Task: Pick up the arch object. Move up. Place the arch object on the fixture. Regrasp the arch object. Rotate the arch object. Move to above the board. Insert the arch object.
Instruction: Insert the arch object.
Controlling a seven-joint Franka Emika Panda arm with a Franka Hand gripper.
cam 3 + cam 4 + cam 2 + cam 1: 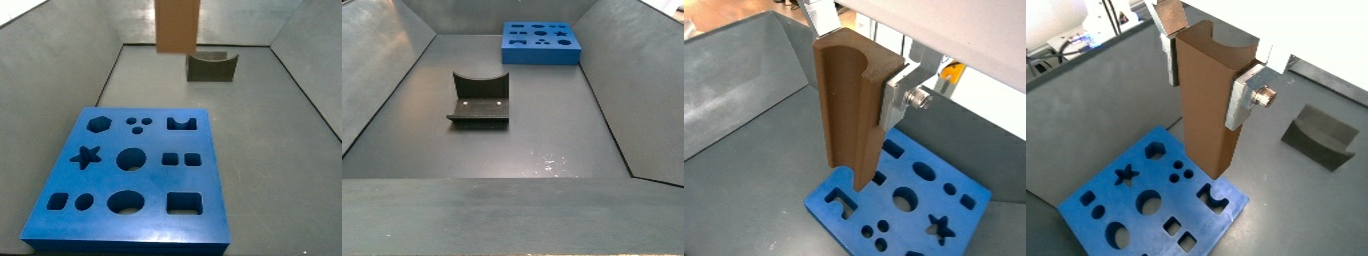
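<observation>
Arch object (pixel 1205 100), a long orange-brown block, hung upright in the air, pinched near its upper end by the claw (pixel 1213 70). In both wrist views the flat silver fingers (pixel 1244 98) pressed against opposite sides of the block, and a curved groove showed in its top end. Its lower end pointed down toward the board (pixel 1106 200), with clear space between them.

The board was a thick blue slab lying flat on the dark grey floor of a walled bin. Its cut-outs included a star (pixel 1125 177), a hexagon (pixel 99 124), circles, squares and an arch-shaped slot (pixel 183 122). In a wrist view (pixel 851 100) the block's lower end hung over the part of the board near that arch-shaped slot (pixel 842 203).

The fixture (pixel 1323 137), a small dark grey block with a curved notch in its top, sat on the floor well apart from the board, with nothing resting in it. In a side view it stood in the middle of the bin (pixel 480 100) while the board (pixel 543 45) lay at the far end. In a side view only the lower part of the block (pixel 177 25) showed at the upper edge, in front of the fixture (pixel 211 66); the claw itself was out of sight there.
</observation>
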